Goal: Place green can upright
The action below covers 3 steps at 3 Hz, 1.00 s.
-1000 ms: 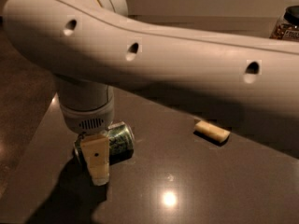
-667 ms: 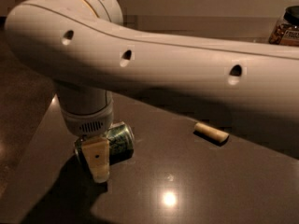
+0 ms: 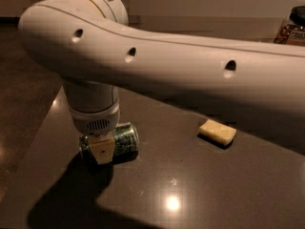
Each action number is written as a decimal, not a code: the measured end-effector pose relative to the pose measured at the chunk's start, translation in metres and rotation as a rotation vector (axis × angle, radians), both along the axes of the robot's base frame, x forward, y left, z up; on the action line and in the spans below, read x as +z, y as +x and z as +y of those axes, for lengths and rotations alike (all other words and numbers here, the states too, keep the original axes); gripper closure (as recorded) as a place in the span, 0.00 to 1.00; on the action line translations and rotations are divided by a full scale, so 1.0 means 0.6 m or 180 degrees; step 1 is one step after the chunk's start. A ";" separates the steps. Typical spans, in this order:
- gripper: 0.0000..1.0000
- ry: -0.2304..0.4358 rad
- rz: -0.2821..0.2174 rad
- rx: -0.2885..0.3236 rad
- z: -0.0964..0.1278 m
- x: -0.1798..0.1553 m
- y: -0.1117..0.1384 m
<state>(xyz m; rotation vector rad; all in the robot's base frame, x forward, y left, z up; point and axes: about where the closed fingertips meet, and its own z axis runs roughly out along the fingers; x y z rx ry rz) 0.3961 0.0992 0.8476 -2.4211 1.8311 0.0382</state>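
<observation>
The green can (image 3: 123, 141) lies on its side on the dark table (image 3: 200, 190), at the left middle of the camera view. It is dark green with pale markings and a silver rim at each end. My gripper (image 3: 106, 151) hangs from the white wrist straight down onto the can, and its pale front part covers the can's left half. The can rests on the table surface. The far side of the gripper is hidden behind the can and wrist.
My thick white arm (image 3: 190, 66) crosses the whole upper view and hides the table's back. A pale yellow block (image 3: 217, 131) lies to the right of the can. A jar with a dark lid (image 3: 291, 26) stands at the far right. The table's left edge (image 3: 33, 147) borders the brown floor.
The arm and wrist have shifted only slightly in view, and the gripper's lower end now reaches less far below the can. The can and the yellow block have stayed in place.
</observation>
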 end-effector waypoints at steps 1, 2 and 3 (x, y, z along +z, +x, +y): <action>0.90 0.0225 0.0117 -0.0144 -0.035 0.030 0.030; 1.00 0.0703 0.0260 -0.0228 -0.067 0.079 0.065; 1.00 0.1321 0.0433 -0.0167 -0.086 0.128 0.076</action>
